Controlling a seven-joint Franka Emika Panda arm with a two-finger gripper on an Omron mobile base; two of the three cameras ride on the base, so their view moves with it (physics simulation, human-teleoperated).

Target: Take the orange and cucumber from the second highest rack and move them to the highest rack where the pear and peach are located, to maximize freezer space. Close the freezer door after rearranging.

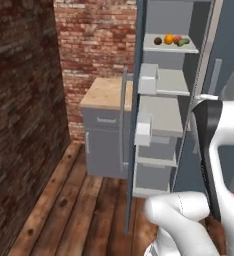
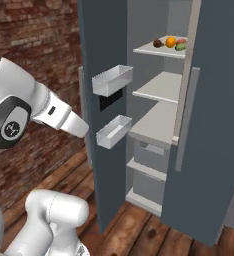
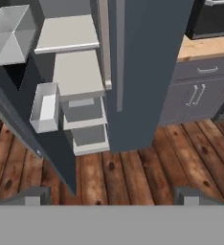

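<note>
On the highest rack [image 1: 170,49] [image 2: 154,51] four things lie side by side: a dark brown pear [image 1: 158,41] [image 2: 158,43], the orange [image 1: 169,39] [image 2: 171,41], a reddish peach [image 1: 177,38] [image 2: 182,40] and the green cucumber [image 1: 183,43] [image 2: 180,47]. The second highest rack [image 1: 172,83] [image 2: 156,87] is bare. The freezer door [image 1: 134,125] [image 2: 101,100] stands wide open. My gripper [image 3: 111,196] is open, its fingertips [image 3: 30,196] far apart with nothing between them. It hangs back from the freezer and looks down on the lower shelves and the floor.
Two white bins [image 2: 112,80] [image 2: 114,131] hang on the open door's inner side. The right fridge door [image 2: 209,125] [image 3: 147,72] is shut. A grey cabinet with a wooden top [image 1: 106,125] stands left of the freezer, and a brick wall [image 1: 24,125] lines the left.
</note>
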